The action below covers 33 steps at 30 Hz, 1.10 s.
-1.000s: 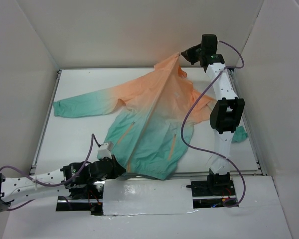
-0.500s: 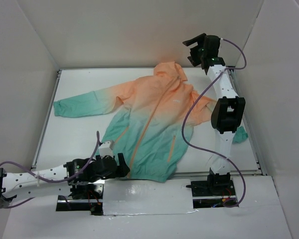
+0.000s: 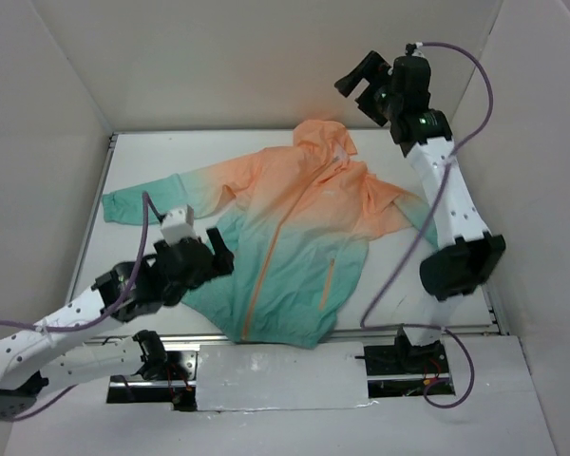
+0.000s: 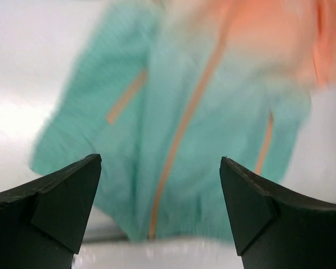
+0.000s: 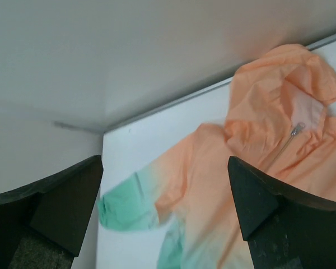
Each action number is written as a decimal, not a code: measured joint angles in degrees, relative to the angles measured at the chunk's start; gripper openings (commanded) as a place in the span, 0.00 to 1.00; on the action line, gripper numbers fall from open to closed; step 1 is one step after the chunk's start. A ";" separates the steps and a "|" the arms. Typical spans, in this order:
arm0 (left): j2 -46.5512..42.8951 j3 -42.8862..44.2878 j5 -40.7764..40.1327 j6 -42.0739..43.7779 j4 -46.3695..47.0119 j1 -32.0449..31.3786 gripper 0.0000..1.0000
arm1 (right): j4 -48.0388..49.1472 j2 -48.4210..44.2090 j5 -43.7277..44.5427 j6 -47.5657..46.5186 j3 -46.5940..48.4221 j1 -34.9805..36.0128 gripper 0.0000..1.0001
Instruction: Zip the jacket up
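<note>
Jacket (image 3: 294, 237) lies flat and nothing holds it

One jacket is spread out on the white table (image 3: 171, 152) with its front side up. The top part is peach-orange and the bottom part is teal. Its one hood (image 3: 321, 141) points to the far wall. Its teal hem lies close to the bases of the arms.

One orange front zipper (image 3: 275, 249) runs in a line from the neck down to the hem. In the right wrist view, one small silver zipper pull (image 5: 295, 130) sits up at the neck, just under the hood. Two short orange pocket zips (image 4: 126, 103) show in the left wrist view, one on each side of the front zipper.

The jacket has two sleeves. One sleeve (image 3: 157, 198) reaches out to the left and ends in a teal cuff. The other sleeve (image 3: 394, 201) goes to the right, and its end is hidden behind the right arm.

There are two arms and two grippers. The left gripper (image 3: 220, 258) hangs over the teal part of the jacket, on the left side. Its two fingers are spread wide and nothing is between them. The right gripper (image 3: 358, 76) is up in the air by the far wall, past the hood and apart from the jacket. Its two fingers are spread wide too, and it holds nothing.

Three white walls (image 3: 266, 66) stand around the table.
</note>
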 measured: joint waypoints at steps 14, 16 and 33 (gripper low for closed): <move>10.91 24.46 15.54 26.36 3.74 69.66 0.99 | -8.87 -66.62 8.79 -15.91 -33.33 8.15 1.00; 7.52 23.47 15.17 27.12 3.67 69.66 0.99 | -10.84 -72.67 9.77 -15.96 -36.33 8.15 1.00; -23.34 8.61 16.09 28.87 -8.66 62.93 0.99 | -29.46 -86.60 10.40 -20.09 -48.63 9.18 1.00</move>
